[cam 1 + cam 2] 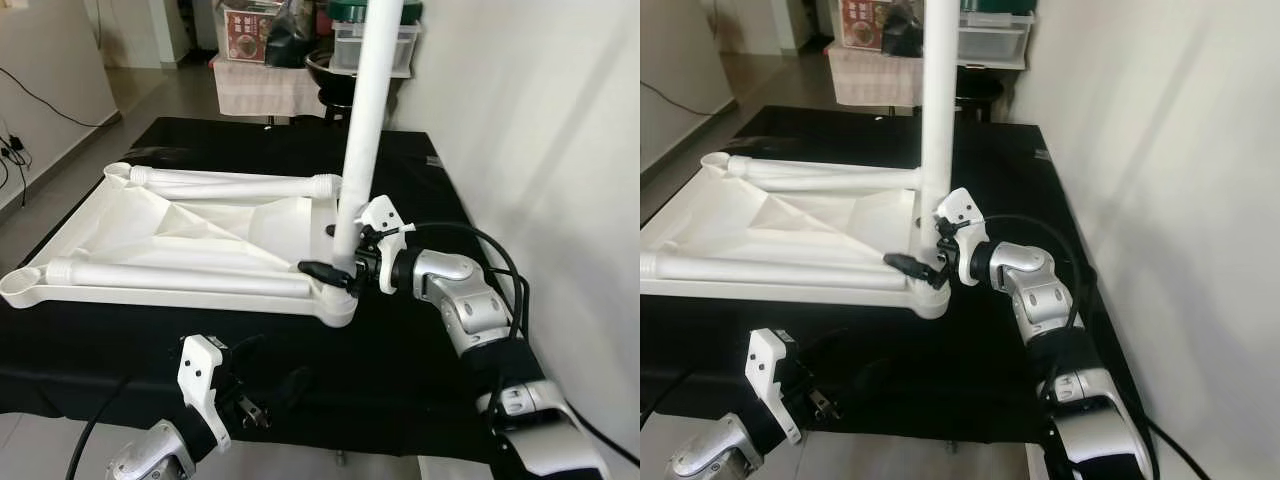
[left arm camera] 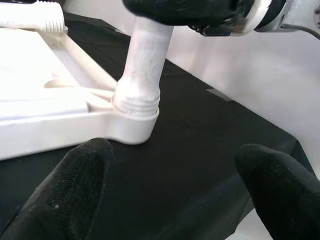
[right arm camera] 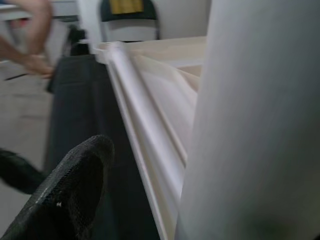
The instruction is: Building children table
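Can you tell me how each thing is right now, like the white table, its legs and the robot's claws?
White plastic tabletop: upside down on the black cloth.
Upright white plastic leg: standing in the near corner socket.
Three other white legs: lying flat on the tabletop.
Right claw: around the upright leg, near its base.
Left claw: open, empty, low before the socket.

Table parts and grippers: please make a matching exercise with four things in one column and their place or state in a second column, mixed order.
1. upright leg
2. tabletop
3. right gripper
4. left gripper

a. open, over the black cloth
b. lies upside down
c. stands in the corner socket
d. open around the upright leg near its base

Pairs: 1-c, 2-b, 3-d, 4-a
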